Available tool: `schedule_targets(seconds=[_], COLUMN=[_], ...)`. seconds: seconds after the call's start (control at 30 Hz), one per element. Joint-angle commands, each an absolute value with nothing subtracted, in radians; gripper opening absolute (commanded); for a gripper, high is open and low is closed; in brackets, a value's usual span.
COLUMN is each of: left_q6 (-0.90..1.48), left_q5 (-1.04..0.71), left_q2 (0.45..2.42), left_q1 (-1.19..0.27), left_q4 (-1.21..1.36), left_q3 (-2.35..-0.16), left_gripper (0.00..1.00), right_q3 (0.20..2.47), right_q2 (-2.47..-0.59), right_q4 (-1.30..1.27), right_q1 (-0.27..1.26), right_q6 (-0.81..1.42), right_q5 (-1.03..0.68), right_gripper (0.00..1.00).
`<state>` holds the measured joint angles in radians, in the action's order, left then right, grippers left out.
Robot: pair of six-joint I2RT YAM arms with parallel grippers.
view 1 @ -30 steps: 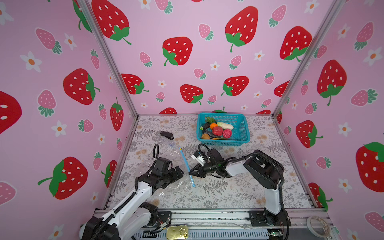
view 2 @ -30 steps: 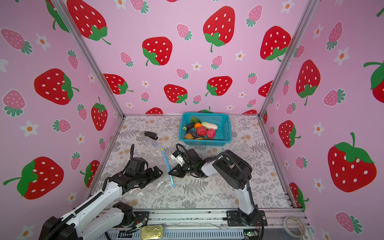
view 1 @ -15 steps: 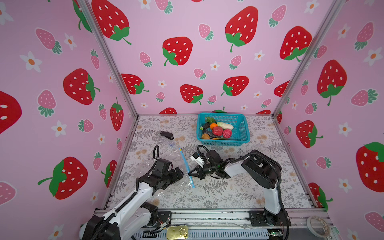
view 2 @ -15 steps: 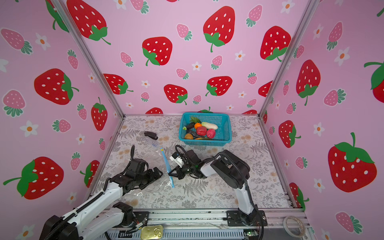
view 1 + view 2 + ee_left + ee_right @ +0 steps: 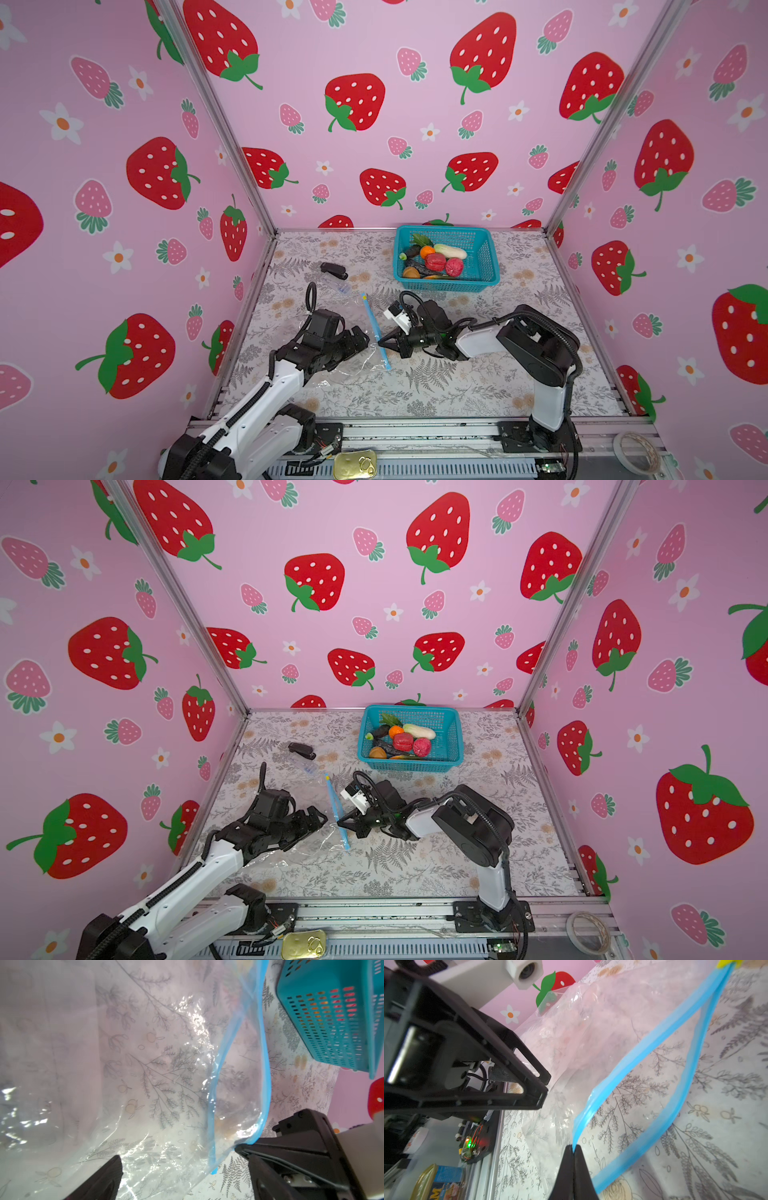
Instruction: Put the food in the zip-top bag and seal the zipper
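Right gripper (image 5: pixel 380 341), in both top views, is clamped on the zipper (image 5: pixel 375 328) of the zip-top bag (image 5: pixel 349 365), which lies mid-table; the food (image 5: pixel 434 262) sits in the basket (image 5: pixel 488 266). Left wrist view: the mouth gapes, one lip raised. Right wrist view: the left gripper (image 5: pixel 545 1089) stands spread over the film. Risk: a thin pinch may slip if pulled sharply, collapsing the mouth.

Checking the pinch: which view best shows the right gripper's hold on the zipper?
The right wrist view: the right gripper clamps one zipper lip, close up. The left wrist view shows it side-on; both top views show it tiny.
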<state>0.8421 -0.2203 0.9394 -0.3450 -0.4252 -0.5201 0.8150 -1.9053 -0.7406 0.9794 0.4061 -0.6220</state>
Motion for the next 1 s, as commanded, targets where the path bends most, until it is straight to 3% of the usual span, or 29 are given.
schedule_targets(seconds=[0.0,0.3,0.6,0.97], left_q6=[0.850,0.821,0.777,0.700], left_q5=[-0.225,-0.184,-0.044,0.001], left_q2=[0.924,0.937,0.986,1.141], left_q1=[-0.342,-0.385,-0.510,-0.529], left_q4=[-0.465,-0.523,-0.562,-0.538], left_q3=[-0.592,-0.704,-0.774,-0.847], left_gripper=[0.96,0.94,0.89,0.79], right_q3=[0.776,0.699,0.686,0.684], right_q2=[-1.857,-1.800,-1.781,-1.772], right_q4=[-0.797,-0.903,-0.926,-0.932], right_q1=[1.015,1.074,1.112,1.147], right_q6=[0.303,0.122,0.036,0.005], right_q5=[-0.505,-0.315,-0.218,-0.157], right_gripper=[0.00,0.00,0.00,0.00])
